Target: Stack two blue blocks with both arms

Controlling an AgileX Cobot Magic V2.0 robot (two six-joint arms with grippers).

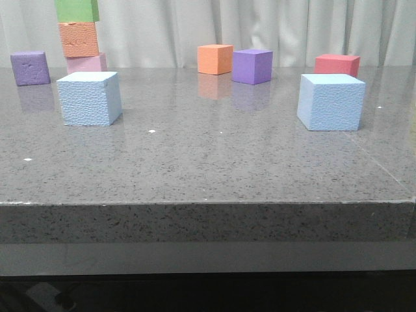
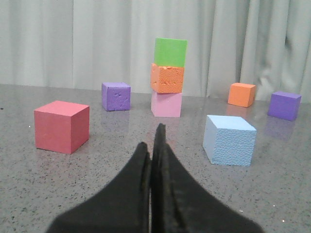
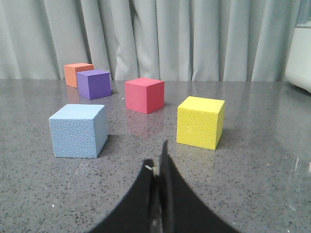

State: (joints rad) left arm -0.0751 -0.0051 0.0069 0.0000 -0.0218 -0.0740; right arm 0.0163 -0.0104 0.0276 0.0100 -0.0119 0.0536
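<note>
One pale blue block (image 1: 89, 98) sits on the left of the grey table; it also shows in the left wrist view (image 2: 229, 140), ahead of my left gripper (image 2: 151, 141) and to one side. The other blue block (image 1: 330, 101) sits on the right; it also shows in the right wrist view (image 3: 77, 130), ahead of my right gripper (image 3: 158, 158) and to one side. Both grippers are shut and empty, low over the table, well short of the blocks. Neither gripper shows in the front view.
A tower of pink (image 1: 86, 63), orange (image 1: 78, 39) and green (image 1: 77, 10) cubes stands at the back left beside a purple cube (image 1: 30, 67). An orange cube (image 1: 215, 59), purple cube (image 1: 252, 65) and red cube (image 1: 337, 64) sit at the back. A yellow cube (image 3: 200, 122) and another red cube (image 2: 61, 126) show in wrist views.
</note>
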